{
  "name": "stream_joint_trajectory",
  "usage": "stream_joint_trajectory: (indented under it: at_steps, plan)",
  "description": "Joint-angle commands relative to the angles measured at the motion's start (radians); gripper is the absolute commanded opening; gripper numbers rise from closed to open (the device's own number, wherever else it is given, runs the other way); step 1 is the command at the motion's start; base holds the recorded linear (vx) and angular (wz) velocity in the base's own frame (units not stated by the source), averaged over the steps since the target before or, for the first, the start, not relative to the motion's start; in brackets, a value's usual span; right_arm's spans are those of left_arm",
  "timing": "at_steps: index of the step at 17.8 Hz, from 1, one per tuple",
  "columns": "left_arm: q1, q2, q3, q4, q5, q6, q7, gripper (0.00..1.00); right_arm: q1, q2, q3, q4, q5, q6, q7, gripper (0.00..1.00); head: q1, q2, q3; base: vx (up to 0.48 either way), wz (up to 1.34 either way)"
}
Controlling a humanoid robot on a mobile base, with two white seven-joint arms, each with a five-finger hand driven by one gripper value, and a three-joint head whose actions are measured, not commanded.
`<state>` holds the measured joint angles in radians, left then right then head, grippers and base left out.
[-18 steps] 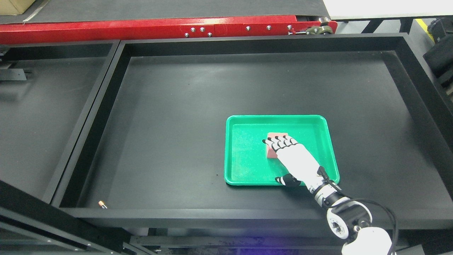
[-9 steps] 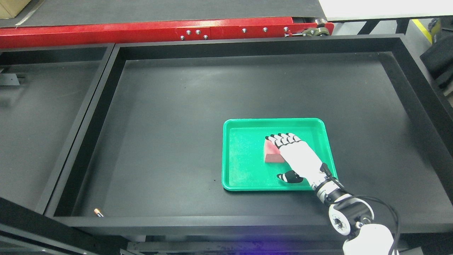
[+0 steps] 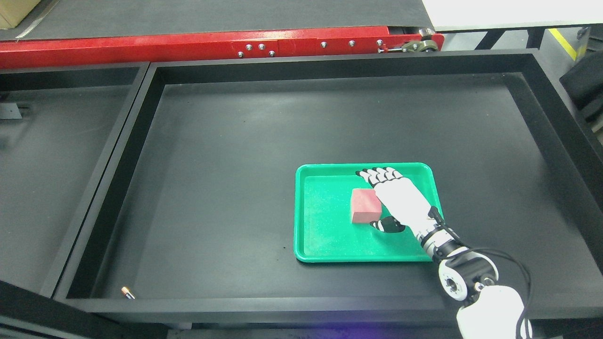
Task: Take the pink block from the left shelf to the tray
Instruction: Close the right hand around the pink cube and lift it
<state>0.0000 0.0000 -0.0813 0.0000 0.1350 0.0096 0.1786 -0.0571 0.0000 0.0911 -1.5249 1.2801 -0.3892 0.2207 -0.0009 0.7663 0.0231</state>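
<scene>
The pink block (image 3: 364, 205) lies flat inside the green tray (image 3: 320, 235), near the tray's middle. My right hand (image 3: 384, 197) is over the tray, just right of the block, with its fingers (image 3: 377, 175) stretched toward the tray's far rim and its thumb (image 3: 388, 225) spread at the block's near right corner. The hand is open and holds nothing. The block's top and front face show, but the hand hides the top's far right corner. My left arm is out of view.
The tray sits in a large black bin (image 3: 235, 141) with raised walls. A second black bin (image 3: 47, 155) lies to the left. A red conveyor frame (image 3: 212, 44) runs along the back. A small battery-like object (image 3: 125, 292) lies in the bin's near left corner.
The camera has shifted, so the whole picture has moved. My right hand has let go of the pink block and slid off it to the right and farther back, uncovering most of it.
</scene>
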Motion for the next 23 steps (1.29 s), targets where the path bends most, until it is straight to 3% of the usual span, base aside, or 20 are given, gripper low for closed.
stream_joint_trajectory:
  at_steps: [1,19,21,23]
  plan:
    - [-0.029,0.017,0.0,-0.017,0.0,0.0,0.001,1.0,-0.018,-0.017,0.003,0.049,-0.001,-0.01,0.003,0.99,0.0,0.0,0.0,0.031,0.0]
    - [-0.029,0.017,0.0,-0.017,0.0,0.0,0.001,1.0,-0.049,-0.017,0.007,0.118,-0.001,-0.014,0.031,0.98,0.0,0.0,0.0,0.007,0.0]
    - [-0.029,0.017,0.0,-0.017,0.0,0.0,0.001,1.0,-0.05,-0.017,0.007,0.121,-0.001,-0.014,0.031,0.93,0.0,0.0,0.0,0.0,0.0]
    - [-0.029,0.017,0.0,-0.017,0.0,0.0,0.001,1.0,-0.05,-0.017,0.006,0.124,-0.001,-0.014,0.026,0.78,0.0,0.0,0.0,0.0,0.0]
